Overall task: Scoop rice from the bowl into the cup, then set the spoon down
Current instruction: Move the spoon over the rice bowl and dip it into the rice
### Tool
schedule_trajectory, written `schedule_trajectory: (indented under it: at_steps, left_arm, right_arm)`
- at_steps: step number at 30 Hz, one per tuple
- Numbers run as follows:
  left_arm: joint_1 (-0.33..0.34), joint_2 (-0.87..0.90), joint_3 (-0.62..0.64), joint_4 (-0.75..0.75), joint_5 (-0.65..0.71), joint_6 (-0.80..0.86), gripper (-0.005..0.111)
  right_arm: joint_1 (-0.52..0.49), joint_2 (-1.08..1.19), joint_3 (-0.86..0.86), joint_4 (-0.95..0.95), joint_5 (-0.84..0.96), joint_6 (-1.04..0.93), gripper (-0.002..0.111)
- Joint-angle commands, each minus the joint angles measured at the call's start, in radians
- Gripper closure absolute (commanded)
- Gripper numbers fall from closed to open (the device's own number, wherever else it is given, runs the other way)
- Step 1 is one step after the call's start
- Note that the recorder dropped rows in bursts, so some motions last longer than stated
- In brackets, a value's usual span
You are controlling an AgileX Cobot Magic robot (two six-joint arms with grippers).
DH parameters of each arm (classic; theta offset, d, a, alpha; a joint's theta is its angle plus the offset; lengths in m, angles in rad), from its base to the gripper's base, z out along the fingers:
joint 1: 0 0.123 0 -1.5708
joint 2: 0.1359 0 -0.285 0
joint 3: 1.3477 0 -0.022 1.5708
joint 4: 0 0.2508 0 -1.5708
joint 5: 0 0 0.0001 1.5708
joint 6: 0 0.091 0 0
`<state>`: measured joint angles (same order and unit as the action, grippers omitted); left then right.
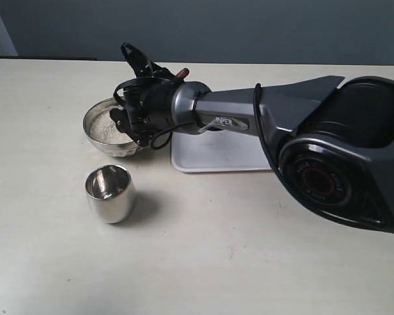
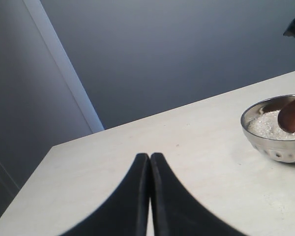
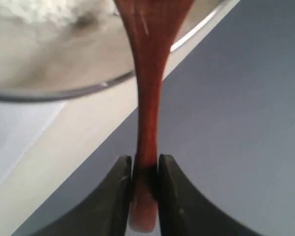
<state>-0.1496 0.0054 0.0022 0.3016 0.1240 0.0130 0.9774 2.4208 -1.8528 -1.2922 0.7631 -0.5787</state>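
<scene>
The right gripper (image 3: 145, 166) was seen clamped on the spoon (image 3: 150, 73), its two dark fingers (image 3: 119, 187) pressed against either side of the thin reddish-brown handle near the handle's end, a short stub of which stuck out past them. In the exterior view that stub (image 1: 182, 73) showed above the black wrist of the right arm, which was stretched across from the right to the bowl (image 1: 92, 119). The bowl stood on the pale table (image 1: 217, 256), just beside the left edge of a white tray (image 1: 230, 157), and the rice (image 1: 108, 128) lay heaped inside it. From the left wrist view the spoon's oval head (image 2: 292, 115) was seen lowered into the bowl (image 2: 270, 147) over the rice (image 2: 263, 127) (whether any grains lay on it could not be told). The cup (image 1: 109, 193) stood upright on the table, nearer the exterior camera than the bowl and set apart from it. The left gripper (image 2: 150, 162) was held above bare table well to one side of the bowl, its fingers (image 2: 132, 196) brought together with nothing between them.
</scene>
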Motion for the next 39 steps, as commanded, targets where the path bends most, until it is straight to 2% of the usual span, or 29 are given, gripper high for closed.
schedule_trajectory:
  at_steps: [1, 16, 39]
  left_arm:
    - [-0.004, -0.005, -0.002, -0.005, -0.005, -0.005, 0.106]
    - [-0.004, -0.005, -0.002, -0.005, -0.005, -0.005, 0.106]
    - [-0.004, -0.005, -0.002, -0.005, -0.005, -0.005, 0.106]
  right_arm:
    - [0.001, 0.018, -0.005, -0.024, 0.020, -0.004, 0.108]
    - [0.012, 0.007, -0.008, 0.035, 0.040, -0.029, 0.108]
    - [0.011, -0.036, -0.008, 0.266, 0.027, -0.045, 0.108]
